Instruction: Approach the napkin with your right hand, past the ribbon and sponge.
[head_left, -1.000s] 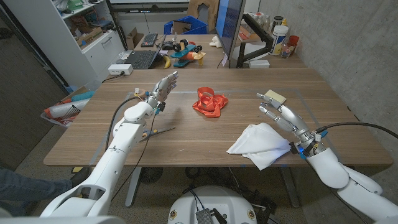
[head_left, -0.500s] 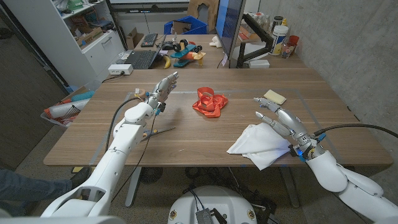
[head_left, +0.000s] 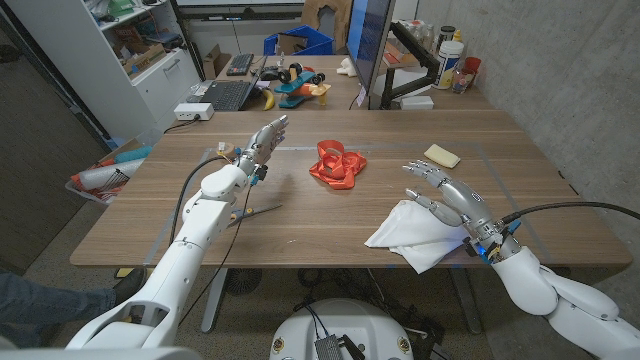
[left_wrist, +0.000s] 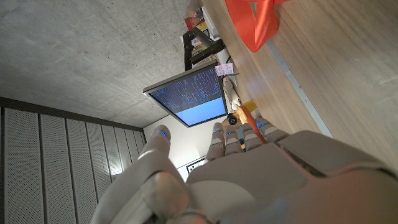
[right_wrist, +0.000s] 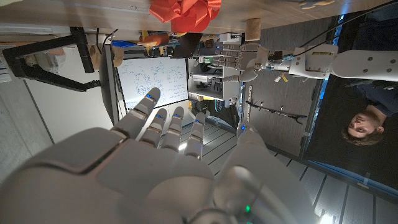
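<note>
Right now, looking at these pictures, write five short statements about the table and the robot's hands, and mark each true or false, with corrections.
1. The right hand hovers open above the white napkin. True.
2. The red ribbon lies between the two hands. True.
3. The sponge sits on top of the napkin. False: it lies apart, on bare table farther from the robot.
4. The left hand holds the scissors. False: it holds nothing; the scissors lie on the table.
5. The napkin is folded flat. False: it is crumpled.
</note>
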